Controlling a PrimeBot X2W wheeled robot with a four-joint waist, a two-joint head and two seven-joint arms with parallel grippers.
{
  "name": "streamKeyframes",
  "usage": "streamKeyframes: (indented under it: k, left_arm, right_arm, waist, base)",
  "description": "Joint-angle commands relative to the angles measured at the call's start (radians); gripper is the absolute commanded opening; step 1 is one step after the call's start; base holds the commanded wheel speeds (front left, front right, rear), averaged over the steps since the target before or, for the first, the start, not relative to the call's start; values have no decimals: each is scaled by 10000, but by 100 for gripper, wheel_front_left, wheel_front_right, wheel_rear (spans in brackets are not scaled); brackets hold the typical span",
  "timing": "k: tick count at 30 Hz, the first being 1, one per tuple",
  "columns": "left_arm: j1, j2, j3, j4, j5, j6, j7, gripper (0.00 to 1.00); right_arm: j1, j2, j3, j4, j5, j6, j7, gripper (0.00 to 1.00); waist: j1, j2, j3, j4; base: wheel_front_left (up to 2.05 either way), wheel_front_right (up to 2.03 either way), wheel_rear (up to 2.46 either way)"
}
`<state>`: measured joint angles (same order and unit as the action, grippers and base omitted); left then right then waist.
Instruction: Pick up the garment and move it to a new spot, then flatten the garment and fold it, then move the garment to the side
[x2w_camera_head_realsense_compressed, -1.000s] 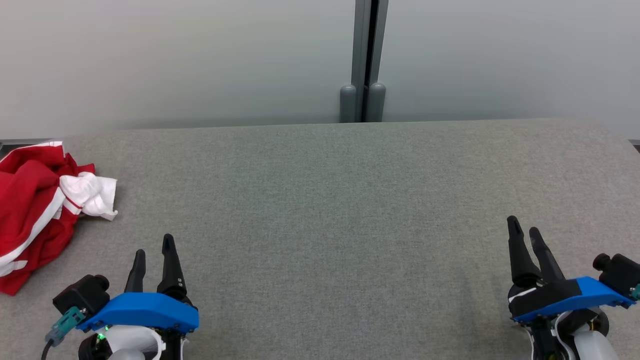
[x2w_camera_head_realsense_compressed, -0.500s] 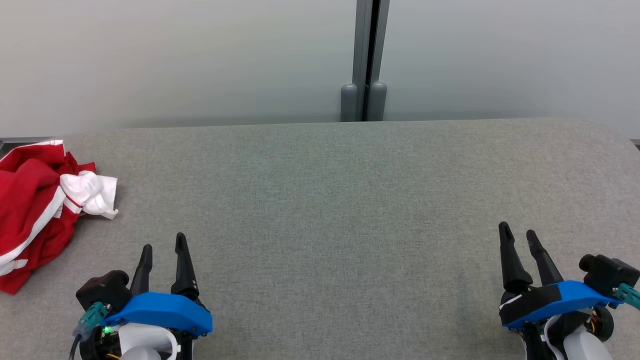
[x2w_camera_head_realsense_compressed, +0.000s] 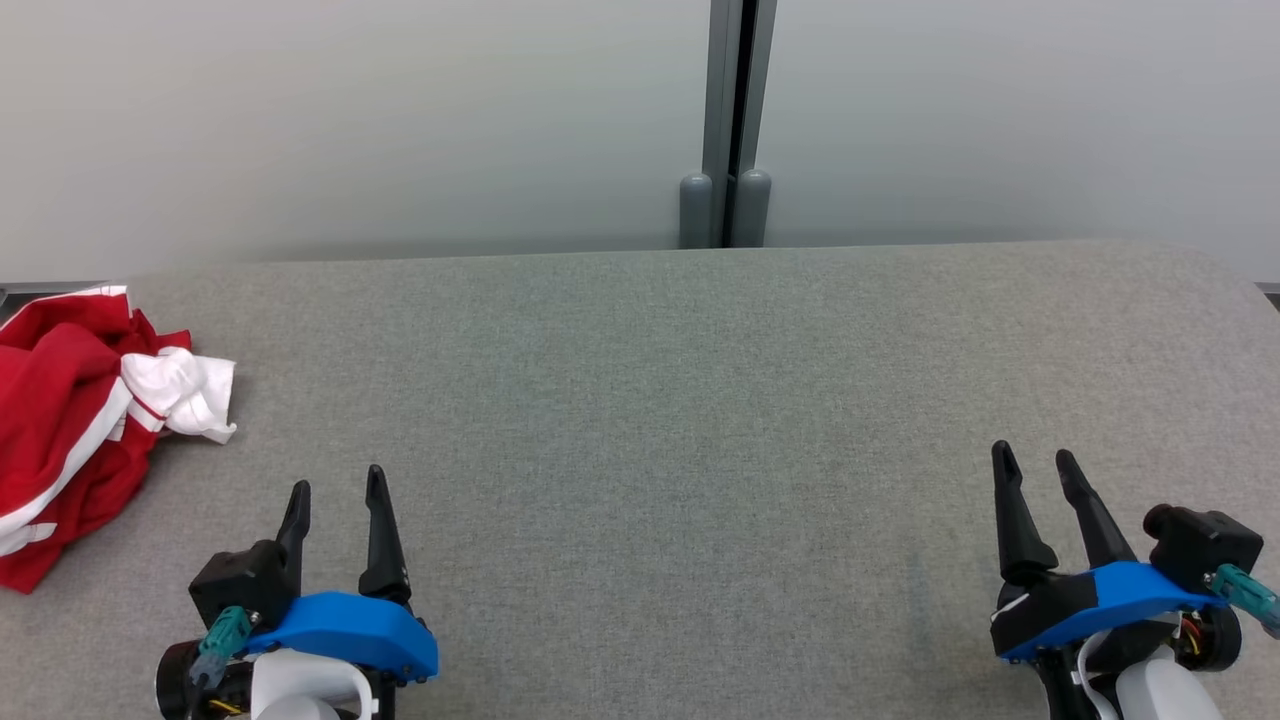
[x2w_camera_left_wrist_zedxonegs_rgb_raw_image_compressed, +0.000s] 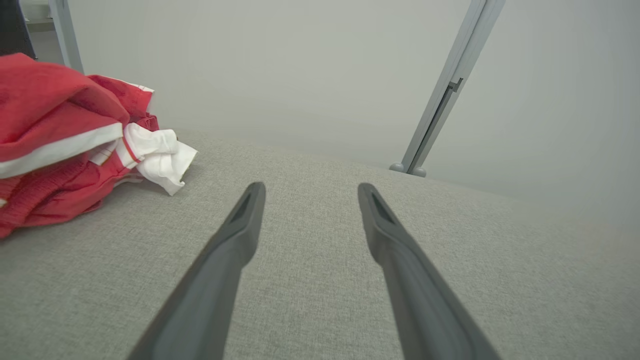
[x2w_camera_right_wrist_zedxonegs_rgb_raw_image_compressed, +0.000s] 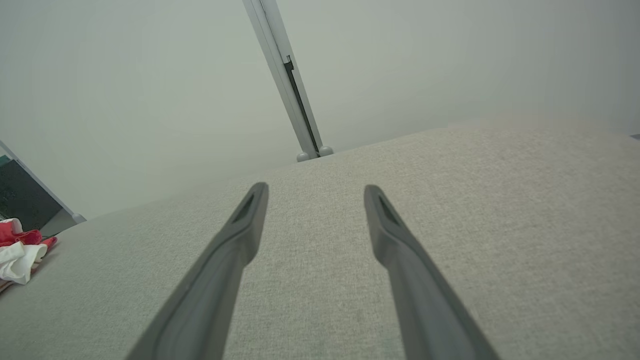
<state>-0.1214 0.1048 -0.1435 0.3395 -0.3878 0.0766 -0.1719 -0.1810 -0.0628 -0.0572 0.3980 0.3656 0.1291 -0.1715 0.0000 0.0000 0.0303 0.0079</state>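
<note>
Since the earlier frame the left gripper (x2w_camera_head_realsense_compressed: 337, 482) had shifted right and lower along the bottom of the head view, its fingers still wide apart. The right gripper (x2w_camera_head_realsense_compressed: 1032, 452) had drifted slightly left, fingers likewise still spread. The garment (x2w_camera_head_realsense_compressed: 70, 420) had not moved.

Both grippers were released, jaws parted and holding nothing, over the grey table (x2w_camera_head_realsense_compressed: 640, 400).

The garment, a crumpled red heap with white stripes and a bunched white part on its right side, lay on the table at the left edge of the head view, at mid height. It sat up and left of the left gripper, apart from it.

In the left wrist view it occupied the upper left (x2w_camera_left_wrist_zedxonegs_rgb_raw_image_compressed: 55, 150), clear of the fingers (x2w_camera_left_wrist_zedxonegs_rgb_raw_image_compressed: 240, 235). In the right wrist view a small part showed at the lower left edge (x2w_camera_right_wrist_zedxonegs_rgb_raw_image_compressed: 17, 250).
</note>
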Motion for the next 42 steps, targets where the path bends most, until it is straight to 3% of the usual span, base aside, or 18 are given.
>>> streamKeyframes:
  k: [1,25,33,42]
  left_arm:
    - [-22,99,-66,-50,295,56,-112,100]
    - [185,-20,-238,367,2397,216,-637,100]
    - [154,-104,-121,446,2870,300,-785,100]
    - [285,-181,121,555,3549,391,-952,100]
  right_arm:
    - [-161,15,-20,-117,-263,23,-109,100]
    - [-81,104,-55,497,-2651,25,-638,100]
    - [-116,104,-53,577,-3219,26,-777,100]
    - [-63,30,338,668,-3821,27,-955,100]
  waist:
    - [0,0,-12,-5]
    - [0,0,-8,31]
    - [0,0,135,369]
    - [0,0,290,2385]
  base:
    - [0,0,0]
    - [0,0,0]
    - [0,0,0]
    - [0,0,0]
